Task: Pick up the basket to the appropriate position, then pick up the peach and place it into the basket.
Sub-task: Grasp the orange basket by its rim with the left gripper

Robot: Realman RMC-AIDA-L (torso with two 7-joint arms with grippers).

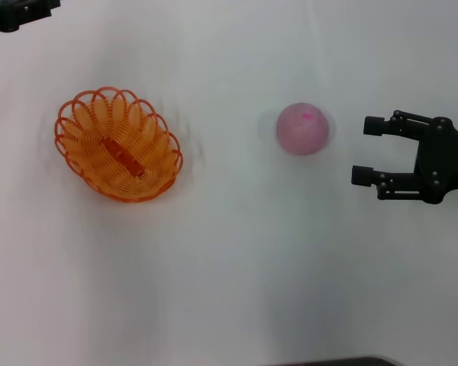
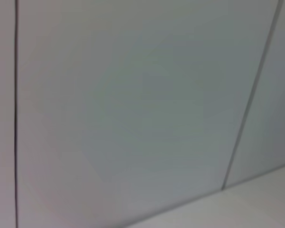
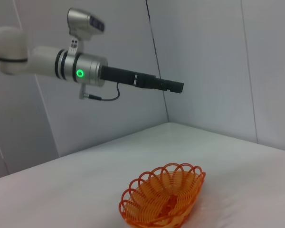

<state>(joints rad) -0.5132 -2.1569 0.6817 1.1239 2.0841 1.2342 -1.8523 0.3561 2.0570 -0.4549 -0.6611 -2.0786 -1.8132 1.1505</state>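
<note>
The orange wire basket (image 1: 118,146) sits empty on the white table at the left; the right wrist view also shows the basket (image 3: 164,199). The pale pink peach (image 1: 302,128) with its magenta mark lies right of centre, well apart from the basket. My right gripper (image 1: 365,150) is open just right of the peach, its fingers pointing at the fruit with a small gap between them and it. My left gripper (image 1: 19,11) is at the far left corner; in the right wrist view the left gripper (image 3: 177,87) hangs high above the table, behind the basket.
The white table (image 1: 229,282) carries only the basket and the peach. Grey wall panels (image 2: 142,114) fill the left wrist view and stand behind the table in the right wrist view.
</note>
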